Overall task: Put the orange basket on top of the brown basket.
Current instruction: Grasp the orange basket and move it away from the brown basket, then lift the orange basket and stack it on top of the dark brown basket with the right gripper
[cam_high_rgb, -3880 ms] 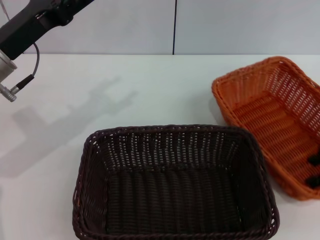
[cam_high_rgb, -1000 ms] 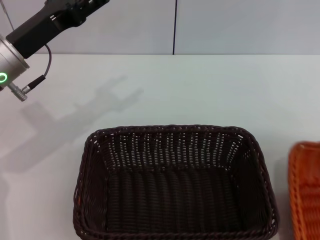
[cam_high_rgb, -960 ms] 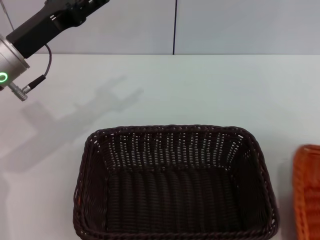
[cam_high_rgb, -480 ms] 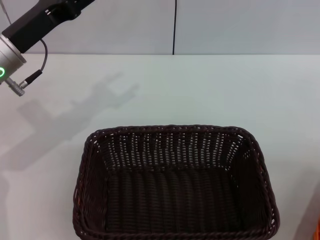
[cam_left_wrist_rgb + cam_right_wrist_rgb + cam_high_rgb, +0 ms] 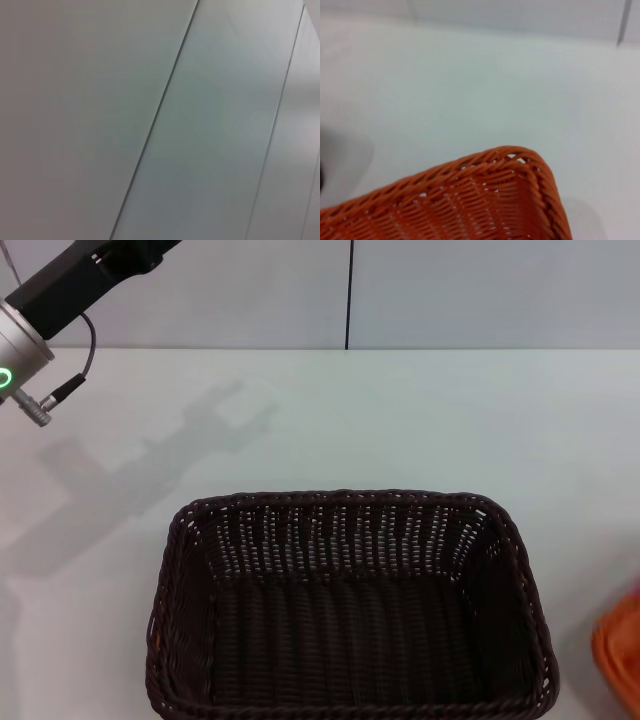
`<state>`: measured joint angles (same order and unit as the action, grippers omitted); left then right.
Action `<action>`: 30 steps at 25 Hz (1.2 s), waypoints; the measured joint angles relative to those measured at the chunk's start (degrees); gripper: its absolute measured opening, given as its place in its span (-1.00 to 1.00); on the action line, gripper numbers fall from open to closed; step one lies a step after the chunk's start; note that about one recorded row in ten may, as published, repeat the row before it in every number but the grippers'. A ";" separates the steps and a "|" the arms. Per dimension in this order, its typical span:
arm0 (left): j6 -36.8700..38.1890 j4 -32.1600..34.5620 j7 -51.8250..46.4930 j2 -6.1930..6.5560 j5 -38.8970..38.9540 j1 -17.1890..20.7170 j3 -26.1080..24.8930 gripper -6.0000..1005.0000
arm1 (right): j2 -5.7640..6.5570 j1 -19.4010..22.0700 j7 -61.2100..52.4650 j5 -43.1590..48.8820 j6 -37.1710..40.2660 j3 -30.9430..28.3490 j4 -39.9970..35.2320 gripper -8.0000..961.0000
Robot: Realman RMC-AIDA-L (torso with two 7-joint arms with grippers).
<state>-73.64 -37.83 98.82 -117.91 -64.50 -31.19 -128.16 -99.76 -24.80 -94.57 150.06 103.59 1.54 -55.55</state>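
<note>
We judge the stacking not yet done: the brown basket (image 5: 348,605) lies empty at the lower centre of the head view, the orange basket (image 5: 621,652) shows only at the lower right edge, and the left gripper is open while the right one holds the orange basket.

Pale wall panels (image 5: 210,120), thin seams (image 5: 155,120)

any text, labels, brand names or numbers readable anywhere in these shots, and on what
None: no readable text in any view.
brown basket: plain weave, no tag or label showing.
orange basket: plain weave, no label on the part in view.
left arm: only a green ring light, no lettering.
white table and wall panels: bare, no signs.
</note>
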 joint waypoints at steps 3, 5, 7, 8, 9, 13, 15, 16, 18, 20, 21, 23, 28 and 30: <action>0.50 0.04 -0.02 -0.02 -0.01 -0.03 -0.15 0.65 | -0.64 3.32 -0.77 -10.17 -2.62 -3.77 2.37 -0.67; 0.76 0.04 -0.03 -0.02 -0.01 -0.09 -0.16 0.65 | -1.04 4.35 -1.07 -13.20 -3.99 -4.76 3.42 -0.67; 1.47 0.04 -0.03 -0.05 -0.01 -0.24 -0.17 0.65 | -2.13 6.20 -1.05 -18.71 -6.71 -5.87 5.49 -0.67; 2.09 0.19 -0.02 -0.10 -0.01 -0.53 -0.17 0.65 | -3.49 7.82 -0.14 -24.49 -9.10 -6.02 7.81 -0.67; 2.09 0.19 -0.02 -0.10 -0.01 -0.53 -0.17 0.65 | -4.09 8.30 0.52 -26.99 -9.91 -5.85 8.95 -0.67; 2.80 0.93 0.01 -0.11 -0.01 -1.35 -0.17 0.65 | -5.36 8.68 2.78 -34.38 -10.96 -5.44 15.39 -0.67; 3.50 1.22 0.02 -0.10 -0.01 -1.81 -0.16 0.65 | -5.41 8.47 3.15 -35.70 -10.93 -5.41 17.32 -0.66; 4.30 1.41 0.03 -0.08 -0.01 -2.27 -0.08 0.65 | -5.64 7.96 4.14 -37.49 -10.67 -5.47 20.25 -0.66; 4.58 1.53 0.03 -0.08 -0.01 -2.47 0.00 0.65 | -5.96 7.63 4.59 -38.14 -10.40 -5.55 21.29 -0.66; 4.97 1.96 0.04 -0.06 -0.01 -2.94 0.12 0.65 | -6.89 7.13 5.27 -39.92 -9.53 -5.61 22.20 -0.66; 5.34 2.35 0.05 -0.01 -0.01 -3.29 0.15 0.65 | -7.56 7.05 5.33 -42.46 -8.23 -5.45 22.45 -0.66; 5.49 2.42 0.05 0.02 -0.03 -3.41 0.16 0.65 | -7.96 7.05 5.35 -45.00 -6.02 -5.36 23.25 -0.66; 6.27 2.86 0.05 0.04 -0.25 -3.80 0.28 0.65 | -10.57 6.41 6.95 -49.47 -1.11 -5.36 25.59 -0.66; 6.37 2.86 0.05 0.05 -0.28 -3.81 0.28 0.65 | -11.28 6.19 7.35 -49.80 -0.86 -5.38 25.83 -0.66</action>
<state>-67.27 -34.97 98.88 -117.86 -64.78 -35.00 -127.87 -111.04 -18.61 -87.22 100.26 102.73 -3.84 -29.72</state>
